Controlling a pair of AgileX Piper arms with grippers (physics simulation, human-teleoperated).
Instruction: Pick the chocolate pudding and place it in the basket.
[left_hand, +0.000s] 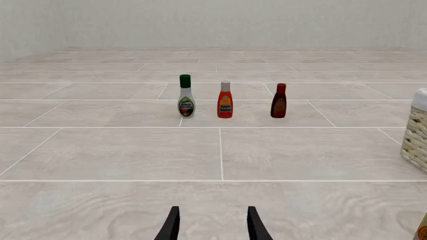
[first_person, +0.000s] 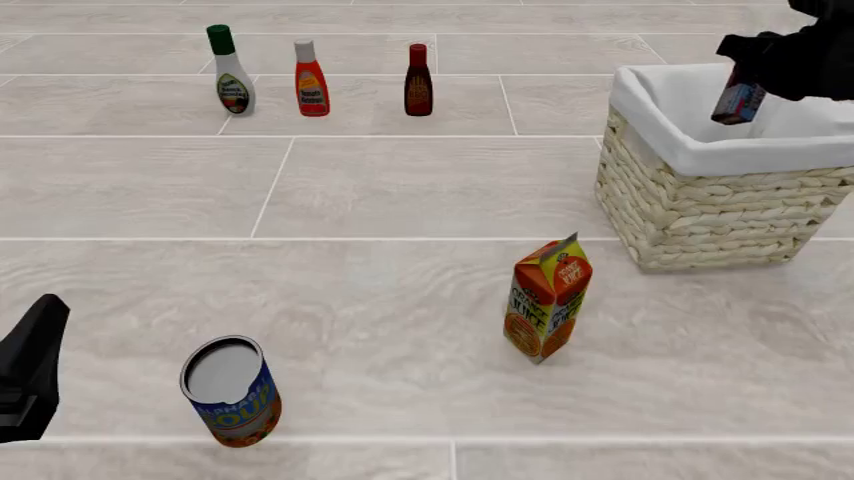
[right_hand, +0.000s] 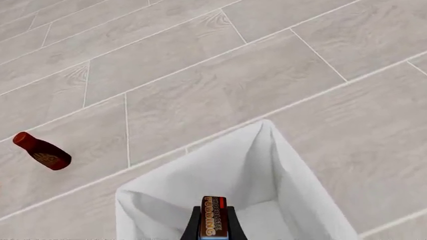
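1. The right gripper (right_hand: 214, 231) is clamped on the chocolate pudding (right_hand: 214, 216), box pinched edge-on between the two fingers, label facing the wrist camera. In the front view the pudding (first_person: 738, 101) is seen hanging tilted from the arm, above the open mouth of the basket (first_person: 694, 210).

2. So the carry part looks basically done and the drop is the step in hand. The pudding is held over the white cloth lining (right_hand: 267, 165), not yet resting on the bottom as far as can be judged.

3. Next move: probably a bit of lowering so the box is well inside the rim, then the jaws get opened. From the wrist view the box sits near one wall of the lining, so a slight nudge toward the middle wouldn't hurt.

4. The left gripper (left_hand: 212, 225) is parked low over the table with its fingers spread and nothing between them. Not involved.

5. Other stuff around: an orange juice carton (first_person: 546, 298) stands in front of the basket, a blue-and-orange can (first_person: 232, 391) stands upright nearer the left arm, and three bottles are lined up at the back: white one (first_person: 230, 72), orange one (first_person: 311, 80), dark red one (first_person: 418, 81).

6. Nothing is actually in the way of the drop. Only the basket rim could be clipped if the release is off-centre.
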